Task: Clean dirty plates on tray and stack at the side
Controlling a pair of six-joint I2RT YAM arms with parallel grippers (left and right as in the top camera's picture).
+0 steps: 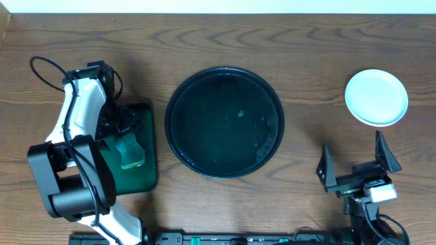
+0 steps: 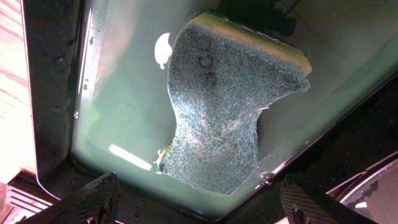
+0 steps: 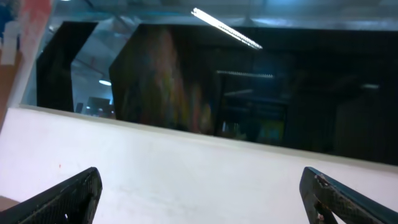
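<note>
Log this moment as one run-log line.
tray: no plates | plates: stacked right of tray | sponge: in green tray | left tool: open over sponge | right tool: open, empty

At upper right of the overhead view, the plates (image 1: 376, 97) read as one white disc, so their number cannot be told. At left, the left arm (image 1: 75, 129) hides much of the green tray (image 1: 148, 173). The left wrist view's lower edge shows the fingertips (image 2: 93, 202), and the black tray (image 2: 373, 193) shows only as a corner sliver.

White shell over chunky black joints on the left arm (image 1: 78, 109), thin black cable (image 1: 42, 71) looping off the top. All-black right gripper (image 1: 353, 143), pointy jaws, small white block (image 1: 383, 194) behind.
</note>
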